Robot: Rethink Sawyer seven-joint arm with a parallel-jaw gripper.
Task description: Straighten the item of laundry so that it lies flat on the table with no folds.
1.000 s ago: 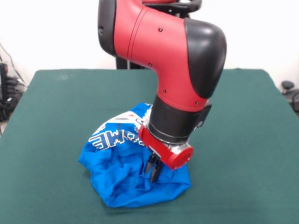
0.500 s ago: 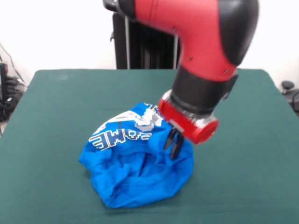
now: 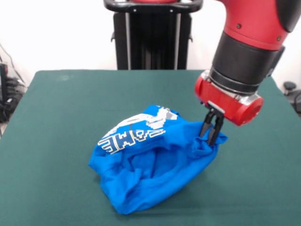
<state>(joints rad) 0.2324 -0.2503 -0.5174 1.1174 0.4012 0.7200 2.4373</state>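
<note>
The item of laundry (image 3: 150, 165) is a bright blue T-shirt with white pixel-style lettering, bunched in a rumpled heap on the dark green table (image 3: 56, 103) near its front middle. My gripper (image 3: 210, 139) hangs from the red and black arm at the heap's right edge. It is shut on a pinch of the blue fabric, which is pulled up and out to the right into a small peak. The rest of the shirt stays crumpled, with deep folds and a hollow in the middle.
A black stand (image 3: 153, 35) rises behind the table's far edge. Cables and dark equipment (image 3: 7, 94) lie off the table's left side, and a dark object (image 3: 291, 92) sits off the right side. Green cloth surrounds the shirt on all sides.
The gripper has travelled right and upward with fabric held in it, dragging the shirt's right edge outward. The heap has stretched and shifted slightly to the right.
</note>
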